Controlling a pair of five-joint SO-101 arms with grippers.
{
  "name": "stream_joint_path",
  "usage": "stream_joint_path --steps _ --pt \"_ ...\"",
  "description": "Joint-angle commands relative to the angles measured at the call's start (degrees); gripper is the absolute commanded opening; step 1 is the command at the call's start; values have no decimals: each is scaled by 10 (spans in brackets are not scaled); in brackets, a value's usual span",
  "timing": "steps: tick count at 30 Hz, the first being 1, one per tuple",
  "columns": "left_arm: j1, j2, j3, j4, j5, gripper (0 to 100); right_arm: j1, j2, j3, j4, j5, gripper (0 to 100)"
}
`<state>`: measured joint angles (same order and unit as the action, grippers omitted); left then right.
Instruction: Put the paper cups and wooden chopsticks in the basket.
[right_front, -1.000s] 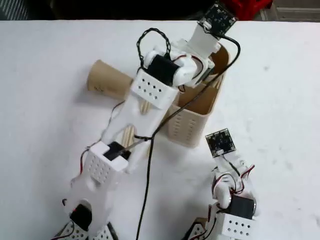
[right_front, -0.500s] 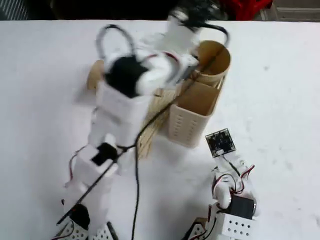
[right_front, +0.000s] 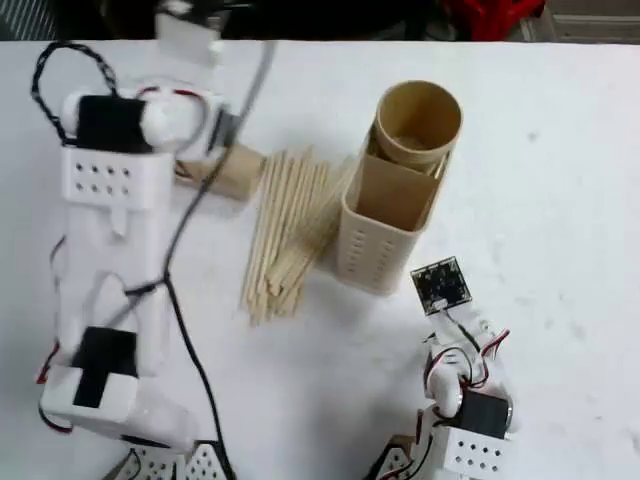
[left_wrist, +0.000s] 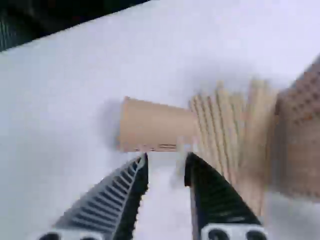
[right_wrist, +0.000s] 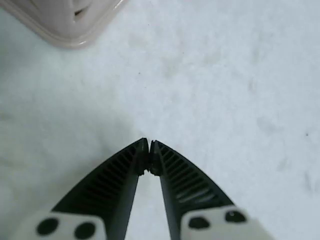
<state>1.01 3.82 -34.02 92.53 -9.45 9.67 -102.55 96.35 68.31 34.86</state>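
Note:
One paper cup (right_front: 418, 120) stands upright in the far end of the tan perforated basket (right_front: 380, 245). A second paper cup (right_front: 228, 170) (left_wrist: 155, 131) lies on its side on the table, touching the pile of wooden chopsticks (right_front: 285, 230) (left_wrist: 225, 135) spread to the left of the basket (left_wrist: 295, 130). My left arm (right_front: 110, 170) stands at the left, and its gripper (left_wrist: 166, 162) hovers open just short of the lying cup, holding nothing. At the front right rests my right arm (right_front: 465, 400), its gripper (right_wrist: 149, 150) shut and empty above bare table.
A black cable (right_front: 185, 270) hangs along the left arm and trails near the chopsticks. A corner of the basket (right_wrist: 65, 20) lies ahead of the right gripper. White table stretches open to the right of the basket and in front of it.
My left arm swung away from above the basket to the left, uncovering the cup in the basket and the chopsticks. It now hovers by the lying cup. The right arm stayed still.

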Motion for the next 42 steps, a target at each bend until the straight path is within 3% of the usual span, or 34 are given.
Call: stream_joint_path --steps 1,7,12,16,19,32,42 --pt "-95 -15 131 -197 -4 143 -4 -7 5 -1 4 18" --pt "-115 74 169 -348 1 144 -4 -7 5 -1 4 18" --pt "-116 187 110 -380 65 172 -4 -7 5 -1 4 18" --pt "-112 288 -4 -311 124 269 -4 -7 5 -1 4 18" --pt "-112 362 -116 -233 154 264 -4 -7 5 -1 4 18" --pt "-65 611 -552 98 156 264 -4 -7 5 -1 4 18" --pt "-24 590 -502 102 156 264 -4 -7 5 -4 4 18"
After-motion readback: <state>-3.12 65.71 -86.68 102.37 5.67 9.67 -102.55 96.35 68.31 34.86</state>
